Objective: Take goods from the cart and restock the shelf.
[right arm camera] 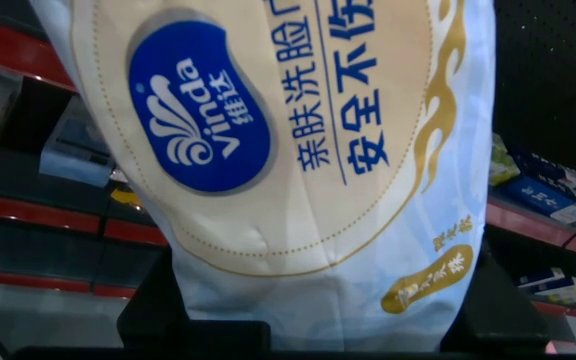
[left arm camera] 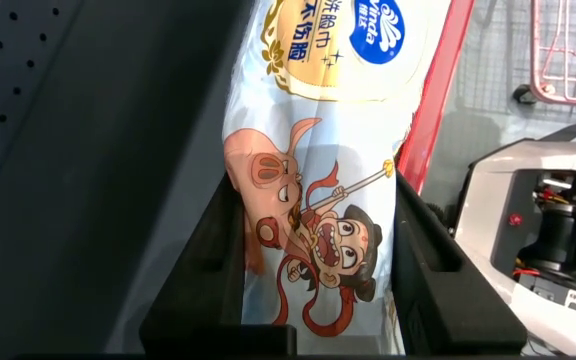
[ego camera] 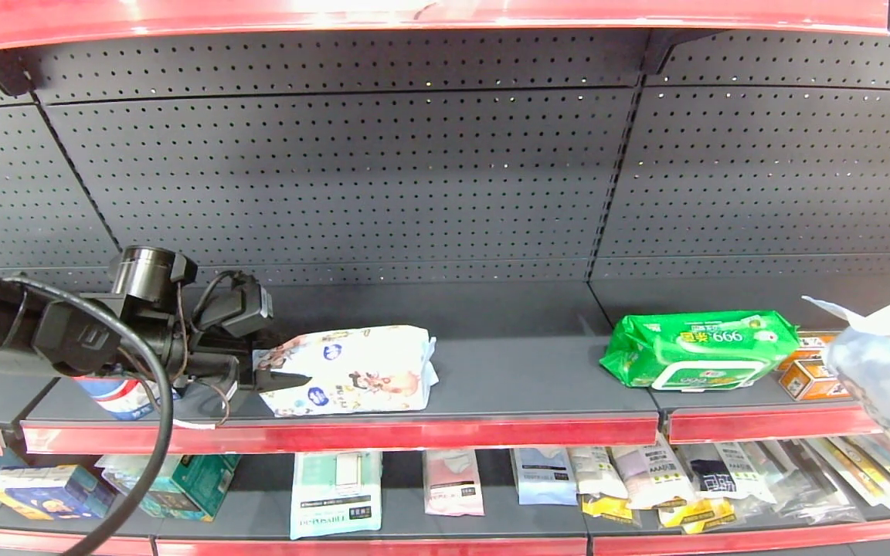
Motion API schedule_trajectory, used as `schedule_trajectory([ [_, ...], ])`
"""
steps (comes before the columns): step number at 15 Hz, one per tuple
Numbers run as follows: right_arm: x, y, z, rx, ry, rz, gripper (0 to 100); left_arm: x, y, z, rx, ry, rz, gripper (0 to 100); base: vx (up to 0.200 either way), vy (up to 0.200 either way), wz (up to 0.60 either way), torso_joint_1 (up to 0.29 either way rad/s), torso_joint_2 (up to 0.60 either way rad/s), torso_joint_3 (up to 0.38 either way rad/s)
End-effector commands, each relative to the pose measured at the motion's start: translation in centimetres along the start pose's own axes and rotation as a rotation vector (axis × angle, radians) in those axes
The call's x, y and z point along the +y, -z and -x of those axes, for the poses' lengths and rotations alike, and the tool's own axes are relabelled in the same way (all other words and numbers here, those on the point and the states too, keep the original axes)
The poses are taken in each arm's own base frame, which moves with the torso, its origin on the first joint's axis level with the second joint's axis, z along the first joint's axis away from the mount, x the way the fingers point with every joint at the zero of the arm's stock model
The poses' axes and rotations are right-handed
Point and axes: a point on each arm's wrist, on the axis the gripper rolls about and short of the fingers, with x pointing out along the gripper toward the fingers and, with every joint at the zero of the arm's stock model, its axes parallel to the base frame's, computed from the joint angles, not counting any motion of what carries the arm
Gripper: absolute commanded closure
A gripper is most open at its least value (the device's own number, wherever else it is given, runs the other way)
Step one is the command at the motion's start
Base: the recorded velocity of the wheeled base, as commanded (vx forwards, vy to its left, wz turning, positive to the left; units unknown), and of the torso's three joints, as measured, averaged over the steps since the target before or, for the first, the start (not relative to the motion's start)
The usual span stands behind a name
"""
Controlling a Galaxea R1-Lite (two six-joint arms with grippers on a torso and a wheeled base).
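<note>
A white tissue pack (ego camera: 352, 369) with cartoon print lies on the grey middle shelf (ego camera: 507, 378), near its red front lip. My left gripper (ego camera: 279, 374) is at the pack's left end and shut on it. In the left wrist view the pack (left arm camera: 318, 200) sits squeezed between the two black fingers (left arm camera: 203, 280) of the gripper (left arm camera: 318, 300). A second white tissue pack (ego camera: 889, 378) hangs in the air at the far right, in front of the shelf. My right gripper (right arm camera: 328, 315) is shut on that pack (right arm camera: 298, 150), which hides most of its fingers.
A green wipes pack (ego camera: 700, 347) and orange boxes (ego camera: 808, 371) lie on the shelf's right section. A blue and red can (ego camera: 117, 398) stands behind my left arm. The lower shelf (ego camera: 414, 533) holds several flat packets. A pink cart (left arm camera: 568, 50) stands off the shelf.
</note>
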Motion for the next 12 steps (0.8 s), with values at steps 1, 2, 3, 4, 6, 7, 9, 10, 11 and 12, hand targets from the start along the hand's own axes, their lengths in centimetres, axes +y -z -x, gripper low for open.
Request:
schedule_trajectory([
  [1, 0.00, 0.00, 0.02, -0.001, 0.001, 0.002, 100, 0.05, 0.05, -0.09, -0.001, 0.000, 0.000, 100, 0.000, 0.000, 0.00, 0.000, 0.00, 0.000],
  [2, 0.00, 0.00, 0.02, -0.001, 0.001, 0.002, 100, 0.06, 0.16, -0.19, -0.001, 0.003, 0.002, 100, 0.000, 0.000, 0.00, 0.000, 0.00, 0.000],
  [3, 0.00, 0.00, 0.02, -0.001, 0.001, 0.002, 100, -0.06, 0.21, -0.17, 0.001, 0.006, 0.005, 100, 0.000, 0.000, 0.00, 0.000, 0.00, 0.000],
  [4, 0.00, 0.00, 0.02, -0.001, 0.001, 0.002, 100, -0.10, 0.24, -0.18, 0.001, 0.008, 0.006, 100, 0.000, 0.000, 0.00, 0.000, 0.00, 0.000],
  [6, -0.02, -0.03, 0.03, -0.003, 0.001, 0.001, 100, -0.33, 0.39, -0.20, 0.001, 0.019, 0.016, 100, 0.000, 0.000, 0.00, 0.000, 0.00, 0.000],
  [7, -0.02, -0.03, 0.03, -0.003, 0.001, 0.001, 100, -0.30, 0.36, -0.20, 0.000, 0.019, 0.016, 100, 0.000, 0.000, 0.00, 0.000, 0.00, 0.000],
  [9, -0.02, -0.03, 0.03, -0.003, 0.001, 0.006, 100, -0.36, 0.35, -0.23, -0.002, 0.024, 0.020, 100, 0.000, 0.000, 0.00, 0.000, 0.00, 0.000],
  [10, -0.02, -0.03, 0.03, -0.003, 0.001, 0.006, 100, -0.41, 0.30, -0.16, 0.001, 0.025, 0.023, 100, 0.000, 0.000, 0.00, 0.000, 0.00, 0.000],
  [11, -0.02, -0.03, 0.03, -0.003, 0.001, 0.006, 100, -0.41, 0.29, -0.16, 0.002, 0.027, 0.025, 100, 0.000, 0.000, 0.00, 0.000, 0.00, 0.000],
  [12, -0.02, -0.03, 0.03, -0.003, 0.001, 0.008, 100, -0.46, 0.33, -0.16, 0.004, 0.028, 0.027, 100, 0.000, 0.000, 0.00, 0.000, 0.00, 0.000],
])
